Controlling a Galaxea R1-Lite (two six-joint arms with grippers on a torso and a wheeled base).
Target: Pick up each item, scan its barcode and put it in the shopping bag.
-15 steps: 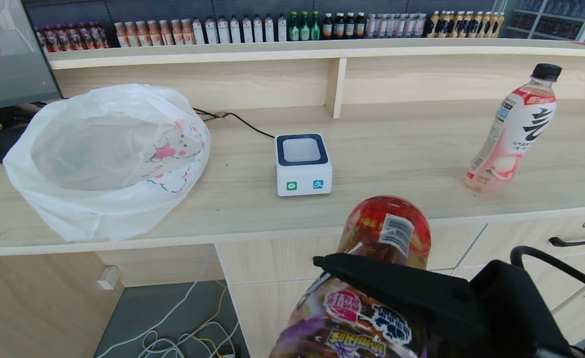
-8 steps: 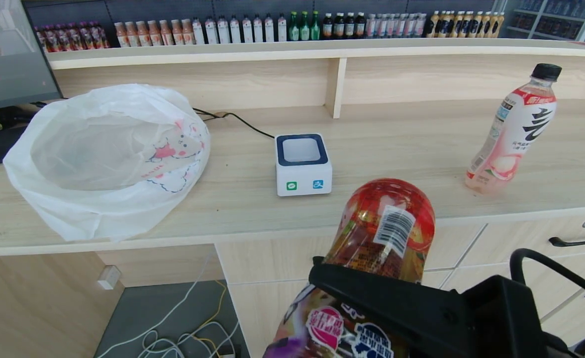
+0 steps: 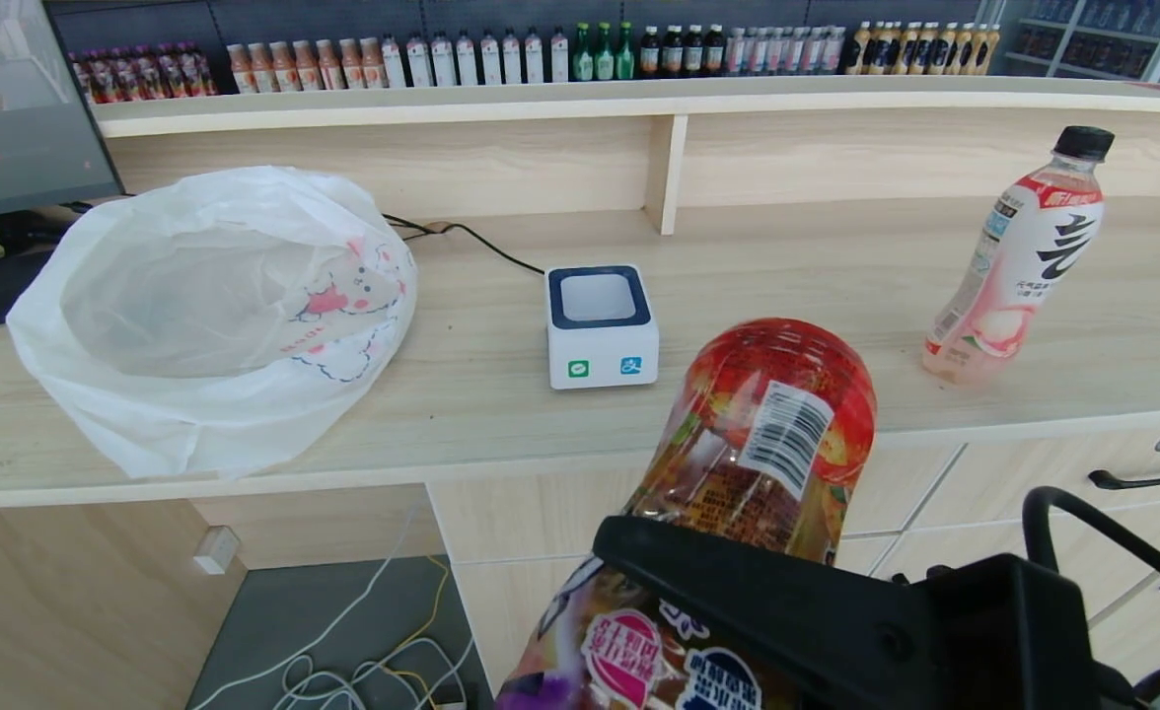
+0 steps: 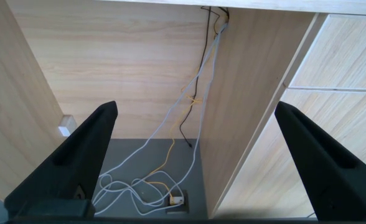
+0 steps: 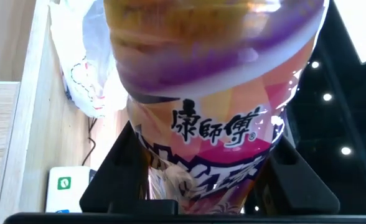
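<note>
Front-right of scanner (image 3: 601, 325), grips bottle (image 3: 777, 424) tight in right gripper (image 5: 203, 177), barcode facing up; spreads left gripper (image 4: 195, 112) wide, holding nothing.

Matt wood-grain counter (image 3: 787, 286), thin translucent plastic bag (image 3: 205, 394), glossy plastic bottle (image 3: 738, 444)

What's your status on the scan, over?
Right gripper shut on red-labelled bottle, barcode up, short of scanner. Left gripper open, empty, below the counter. Nothing between bottle and scanner. Pink bottle waiting on counter.
</note>
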